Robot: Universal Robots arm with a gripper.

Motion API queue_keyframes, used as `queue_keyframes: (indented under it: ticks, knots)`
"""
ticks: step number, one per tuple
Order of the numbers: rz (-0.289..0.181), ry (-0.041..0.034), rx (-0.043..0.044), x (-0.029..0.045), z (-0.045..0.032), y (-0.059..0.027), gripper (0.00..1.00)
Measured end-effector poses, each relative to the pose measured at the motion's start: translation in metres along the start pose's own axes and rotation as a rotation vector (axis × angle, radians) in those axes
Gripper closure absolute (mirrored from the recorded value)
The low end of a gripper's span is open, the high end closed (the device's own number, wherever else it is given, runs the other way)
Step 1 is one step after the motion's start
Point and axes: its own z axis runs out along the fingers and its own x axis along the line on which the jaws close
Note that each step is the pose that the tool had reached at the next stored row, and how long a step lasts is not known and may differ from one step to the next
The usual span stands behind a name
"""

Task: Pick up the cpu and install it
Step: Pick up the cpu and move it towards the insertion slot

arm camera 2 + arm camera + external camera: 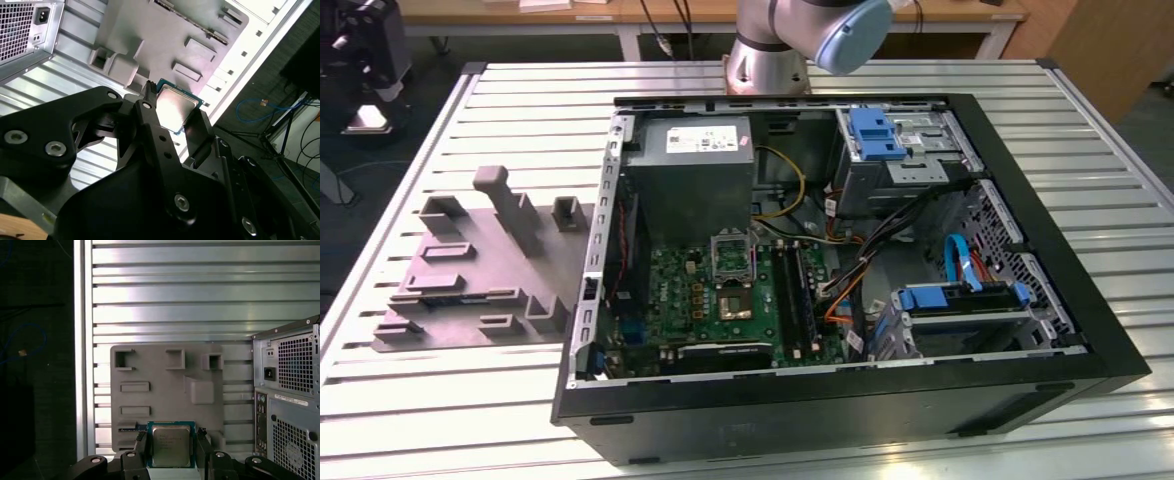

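- The end effector (171, 449) is closed down to the width of the cpu (171, 444), with one finger (141, 446) against each of two opposite edges. Both wrist views show this clamp.
- The cpu is held in the air, touching nothing else, its silvery lid turned toward both wrist cameras. It is near enough square to have no long axis worth naming.
- Well beyond it lies the grey-purple parts tray (165, 385) on the slatted metal surface (175, 300). I judge that the end effector hangs over the tray, not over the machine.
- The open computer case (854, 415) fills the centre of the exterior view, just beside the tray at the left of that frame.
- On the green motherboard (674, 290), mid-frame, sits what I take to be the socket (728, 303), though it is small there. It lies toward the exterior view's right of the tray.
- The exterior view supplies the case's inside and the arm (781, 45) at top centre. The wrist views supply the grip and the case's rear panel.
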Motion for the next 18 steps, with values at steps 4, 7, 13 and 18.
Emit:
queue_keyframes:
  ticks: [4, 7, 13, 18]
  knots:
    - [0.000, -0.0001, -0.0001, -0.0014, 0.0001, 0.0001, 0.53]
    - [0.000, 0.0000, 0.0000, -0.0024, 0.0000, 0.0001, 0.53]
    - [0.000, 0.0000, 0.0000, -0.0065, 0.0000, 0.0002, 0.53]
    - [0.000, 0.0001, 0.0000, -0.0154, 0.0001, 0.0006, 0.53]
